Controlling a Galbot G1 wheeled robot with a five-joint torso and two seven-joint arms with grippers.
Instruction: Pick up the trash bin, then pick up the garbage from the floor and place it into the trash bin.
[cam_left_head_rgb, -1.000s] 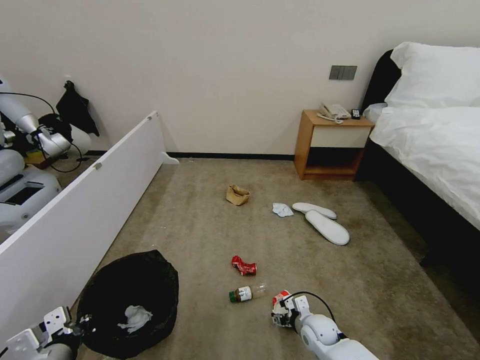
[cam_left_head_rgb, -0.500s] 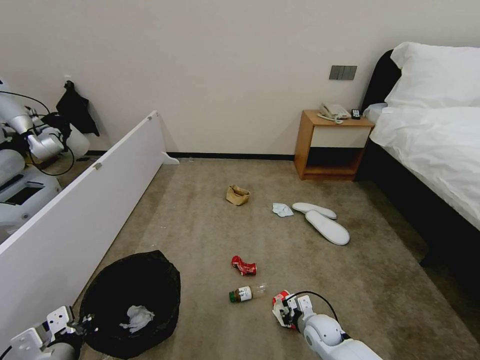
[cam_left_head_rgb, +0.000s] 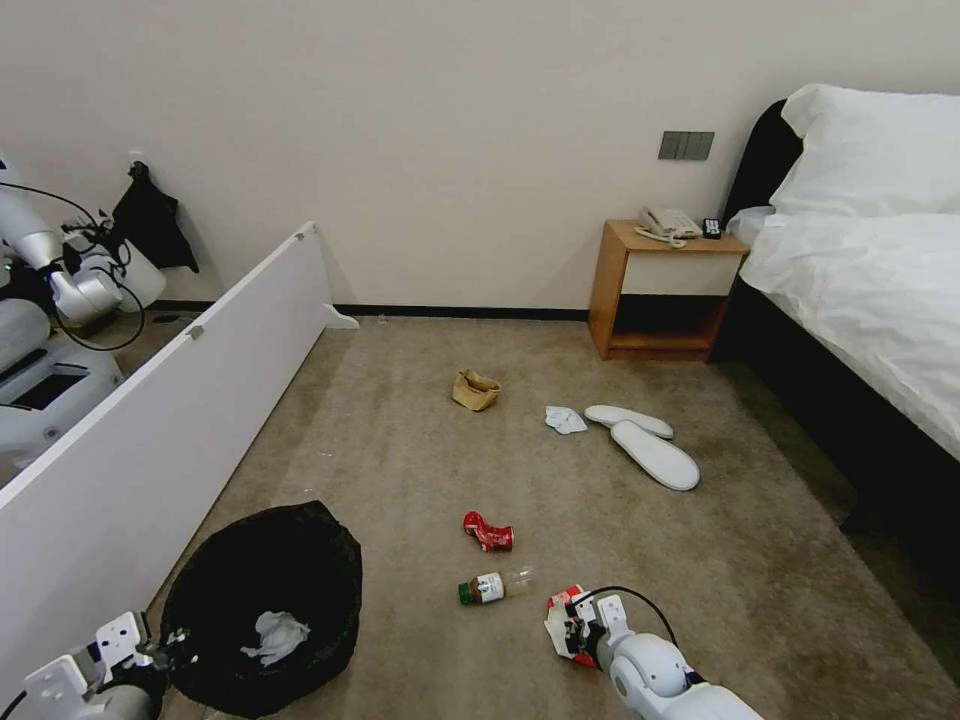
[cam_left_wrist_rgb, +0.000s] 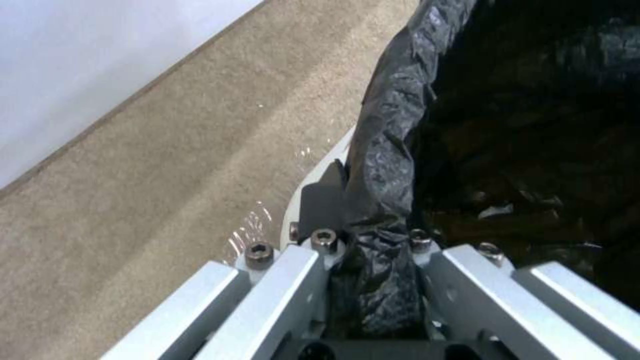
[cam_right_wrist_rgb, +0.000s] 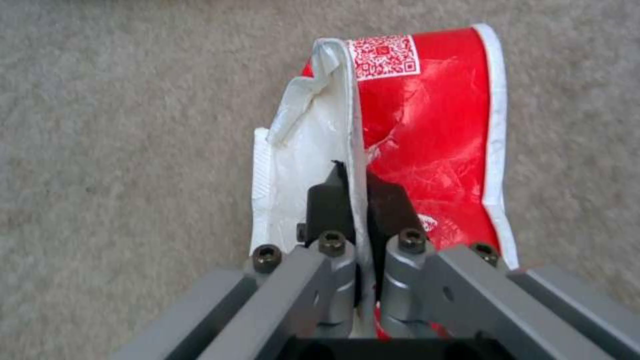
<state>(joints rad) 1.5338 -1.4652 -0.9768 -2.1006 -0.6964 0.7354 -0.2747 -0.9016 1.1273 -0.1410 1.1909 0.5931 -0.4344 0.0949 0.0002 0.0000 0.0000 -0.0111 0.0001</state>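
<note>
right gripper (cam_right_wrist_rgb: 357, 192) fingers clenched on red-white snack packet (cam_right_wrist_rgb: 427, 135) on the floor (cam_left_head_rgb: 420, 450), right of trash bin (cam_left_head_rgb: 262, 610). left gripper (cam_left_wrist_rgb: 373, 220) fingers pinching bin rim. beyond packet: bottle (cam_left_head_rgb: 490, 586), then can (cam_left_head_rgb: 487, 531).

The trash bin (cam_left_head_rgb: 262, 608), lined with a crinkly black bag, is sitting with its rim pinched in the left pincer (cam_left_wrist_rgb: 370, 235), a crumpled tissue (cam_left_head_rgb: 274, 636) lying inside. The red-white snack packet (cam_right_wrist_rgb: 413, 135) is lying clamped in the right pincer (cam_right_wrist_rgb: 360, 192). Just beyond that pincer on the floor (cam_left_head_rgb: 400, 450) are lying the green-capped bottle (cam_left_head_rgb: 490, 586) and crushed red can (cam_left_head_rgb: 487, 531); farther off, the brown paper bag (cam_left_head_rgb: 475, 389), another tissue (cam_left_head_rgb: 565, 419) and two white slippers (cam_left_head_rgb: 645, 445).
</note>
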